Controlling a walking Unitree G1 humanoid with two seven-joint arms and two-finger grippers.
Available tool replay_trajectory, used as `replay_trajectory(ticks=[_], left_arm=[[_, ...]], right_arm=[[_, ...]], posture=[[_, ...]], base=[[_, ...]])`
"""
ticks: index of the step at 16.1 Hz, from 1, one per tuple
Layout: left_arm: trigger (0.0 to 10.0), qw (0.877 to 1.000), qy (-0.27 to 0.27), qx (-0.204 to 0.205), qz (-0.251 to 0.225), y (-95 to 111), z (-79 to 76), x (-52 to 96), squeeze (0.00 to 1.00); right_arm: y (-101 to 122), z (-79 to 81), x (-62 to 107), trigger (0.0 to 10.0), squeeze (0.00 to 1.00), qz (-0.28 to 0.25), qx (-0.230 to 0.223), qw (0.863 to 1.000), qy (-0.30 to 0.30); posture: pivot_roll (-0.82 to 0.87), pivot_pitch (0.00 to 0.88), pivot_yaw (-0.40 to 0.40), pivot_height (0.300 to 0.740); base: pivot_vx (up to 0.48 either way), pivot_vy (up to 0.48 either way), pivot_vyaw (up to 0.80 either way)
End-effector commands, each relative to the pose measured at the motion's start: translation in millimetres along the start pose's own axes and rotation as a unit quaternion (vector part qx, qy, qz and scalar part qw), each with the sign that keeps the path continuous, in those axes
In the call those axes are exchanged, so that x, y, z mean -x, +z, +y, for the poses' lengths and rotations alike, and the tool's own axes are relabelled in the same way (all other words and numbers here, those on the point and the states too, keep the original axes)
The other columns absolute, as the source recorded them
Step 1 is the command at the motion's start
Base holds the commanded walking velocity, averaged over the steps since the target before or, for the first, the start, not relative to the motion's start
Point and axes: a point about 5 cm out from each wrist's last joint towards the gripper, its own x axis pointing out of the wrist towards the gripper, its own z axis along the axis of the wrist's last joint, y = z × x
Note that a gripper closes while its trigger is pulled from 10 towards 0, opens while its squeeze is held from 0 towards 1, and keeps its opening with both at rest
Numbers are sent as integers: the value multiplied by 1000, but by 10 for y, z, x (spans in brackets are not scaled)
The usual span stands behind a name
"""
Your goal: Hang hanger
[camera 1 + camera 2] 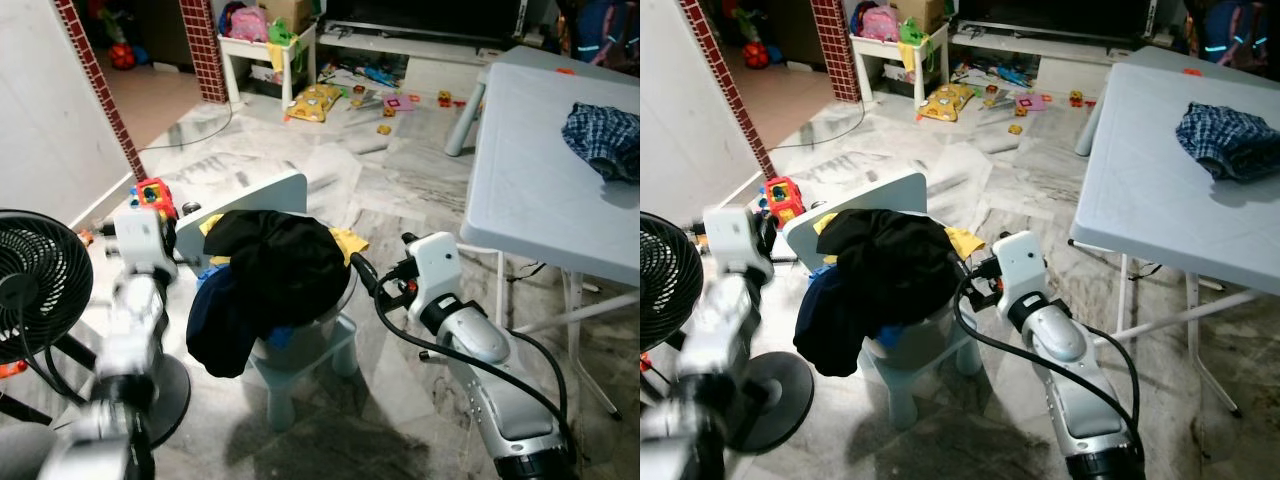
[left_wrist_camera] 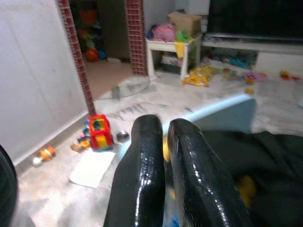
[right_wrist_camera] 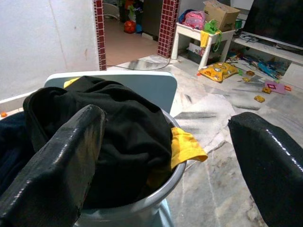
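Your right gripper (image 3: 165, 156) has its glossy black fingers spread wide, just beside a round grey basin (image 3: 142, 208) on a small pale-blue chair (image 1: 300, 355). The basin is heaped with soft crumpled laundry: black garment (image 1: 275, 265), navy cloth (image 1: 215, 320), yellow cloth (image 3: 185, 147). Your left gripper (image 2: 163, 156) has its fingers nearly pressed together, empty. No hanger can be made out. Smooth white folding table (image 1: 530, 190) bears checked cloth (image 1: 605, 140). Black fan (image 1: 35, 285) stands at the left.

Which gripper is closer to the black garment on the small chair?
Right. The right gripper, open, is right beside the black garment, almost touching it. The left gripper, shut, is to the left of the small chair, farther away.
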Motion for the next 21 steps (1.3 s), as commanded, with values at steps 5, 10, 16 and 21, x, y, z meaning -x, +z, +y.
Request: replay_trajectory(ticks=[5,10,16,21], left_arm=[[10000,999,-43,-29,-13,55,-233,851,827],[10000,999,-40,-24,28,-36,-240,1145,1000],[10000,995,-83,-4,53,-22,-462,1088,0],[10000,994,-89,5,57,-6,-506,1070,0]], right_arm=[[-124,-45,59,10000,0,32,5,999,-17],[-85,19,-39,10000,0,26,3,1000,-6],[-103,55,-26,10000,0,28,14,1000,-2],[-79,63,-37,10000,0,21,16,1000,2]], posture=[[-117,46,-19,740],[-110,49,-12,740],[-120,55,-6,740],[-121,54,-4,740]], base=[[0,0,0],[0,0,0],[0,0,0],[0,-49,441]])
